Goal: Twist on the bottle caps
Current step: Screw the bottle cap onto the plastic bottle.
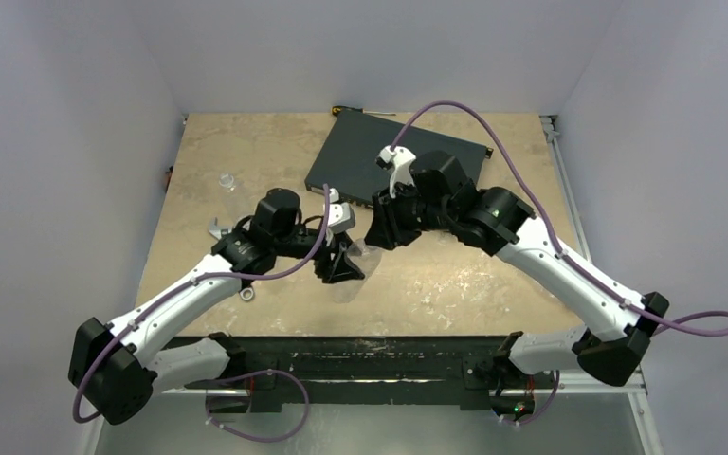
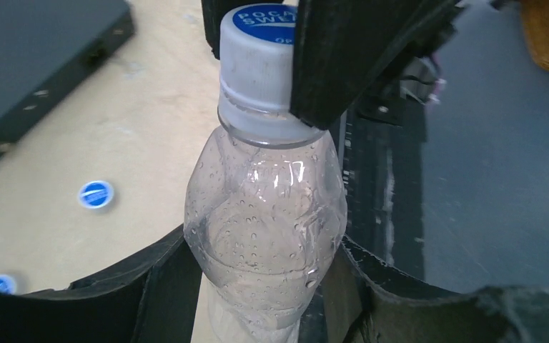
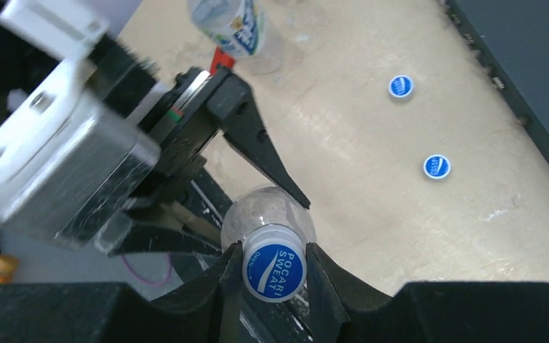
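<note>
1. The cap [image 3: 275, 270], blue on top with white lettering and a white skirt, sits on the neck of the bottle [image 2: 264, 214]. In the right wrist view it lies at the lower centre of the frame.
2. The bottle is clear, and droplets cling to the inside of its wall. In the top view it lies at the centre of the frame, between the two grippers, with its capped end toward the right arm. Whether it touches the table [image 1: 246, 142] cannot be told.
3. The right gripper [image 3: 275, 257] is closed down on the cap. One finger presses each side of the cap skirt, with no gap visible.
4. The left gripper [image 2: 261, 246] is partly closed around the bottle body below the shoulder. One finger touches each side of the body at the lower edge of the left wrist view.
5. Two loose caps [image 3: 436, 166] lie flat on the table, blue side up, at the upper right of the right wrist view. They are apart from each other and well apart from the held bottle.
6. A labelled bottle [image 3: 236, 25] with a blue-and-white label shows at the top centre of the right wrist view.
7. A flat black box [image 1: 398, 161] lies on the table above the centre of the top view, beyond the grippers and just beside the loose caps.
</note>
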`<state>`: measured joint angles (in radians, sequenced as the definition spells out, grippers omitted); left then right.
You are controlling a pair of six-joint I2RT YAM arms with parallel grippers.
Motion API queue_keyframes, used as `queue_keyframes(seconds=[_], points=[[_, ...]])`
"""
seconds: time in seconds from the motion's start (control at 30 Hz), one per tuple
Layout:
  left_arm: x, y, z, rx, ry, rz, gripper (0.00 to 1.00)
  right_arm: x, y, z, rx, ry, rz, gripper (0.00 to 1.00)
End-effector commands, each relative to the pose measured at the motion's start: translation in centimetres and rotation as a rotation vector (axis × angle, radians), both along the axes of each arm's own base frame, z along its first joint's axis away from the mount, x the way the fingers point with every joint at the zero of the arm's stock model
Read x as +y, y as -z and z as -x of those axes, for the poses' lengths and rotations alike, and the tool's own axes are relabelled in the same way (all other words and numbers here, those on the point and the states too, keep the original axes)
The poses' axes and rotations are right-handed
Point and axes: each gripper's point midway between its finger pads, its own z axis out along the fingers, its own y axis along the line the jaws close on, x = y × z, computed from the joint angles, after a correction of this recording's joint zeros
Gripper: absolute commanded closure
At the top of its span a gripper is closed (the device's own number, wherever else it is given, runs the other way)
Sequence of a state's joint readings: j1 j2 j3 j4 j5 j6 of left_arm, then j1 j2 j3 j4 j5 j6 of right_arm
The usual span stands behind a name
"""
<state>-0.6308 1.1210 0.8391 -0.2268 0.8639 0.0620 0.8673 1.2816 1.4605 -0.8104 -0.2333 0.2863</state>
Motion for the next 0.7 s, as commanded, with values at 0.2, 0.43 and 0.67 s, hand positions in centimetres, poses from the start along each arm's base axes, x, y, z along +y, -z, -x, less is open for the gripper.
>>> queue_keyframes(seconds=[0.2,0.43,0.67], points=[[1.1,-11.8,-9.9,-0.562,-0.658,0.191,0.99,1.7,5.4,-4.0,0.33,0.387,0.063,0.98],[0.7,-12.7,-10.4,-0.705,-0.803,0.172,1.0,3.6,9.4,-6.2,0.485,0.504,0.032,1.0],[0.1,-8.5,-9.3,-0.645,-0.698,0.049,1.0,3.5,4.1,-8.4,0.398,0.537,-0.128,0.59]])
